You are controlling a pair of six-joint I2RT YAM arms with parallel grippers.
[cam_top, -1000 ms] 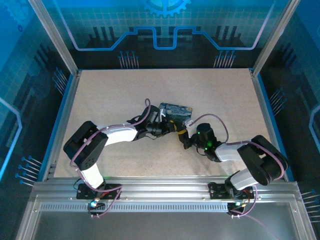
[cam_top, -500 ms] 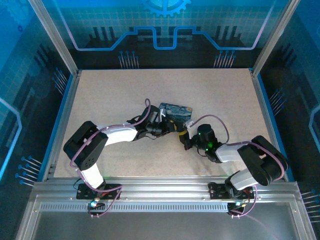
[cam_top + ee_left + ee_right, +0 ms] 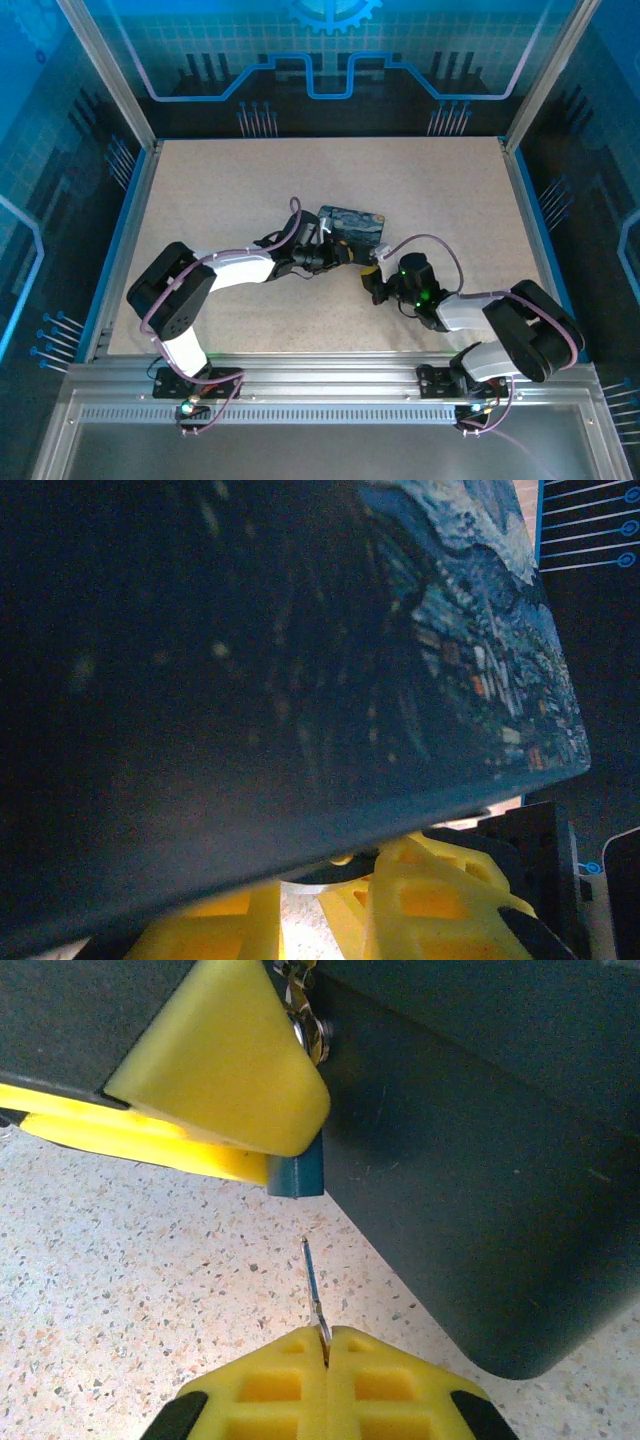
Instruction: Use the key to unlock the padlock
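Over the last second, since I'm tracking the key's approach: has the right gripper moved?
Yes, the right gripper backed slightly toward the near-right, away from the painted tin.

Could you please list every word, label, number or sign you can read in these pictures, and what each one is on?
No words, numbers or brand names can be read.
The tin bears only a painted night-sky print, no lettering.
The back panel carries a gear sign and circuit lines, no text.
The padlock and key show no legible marking.
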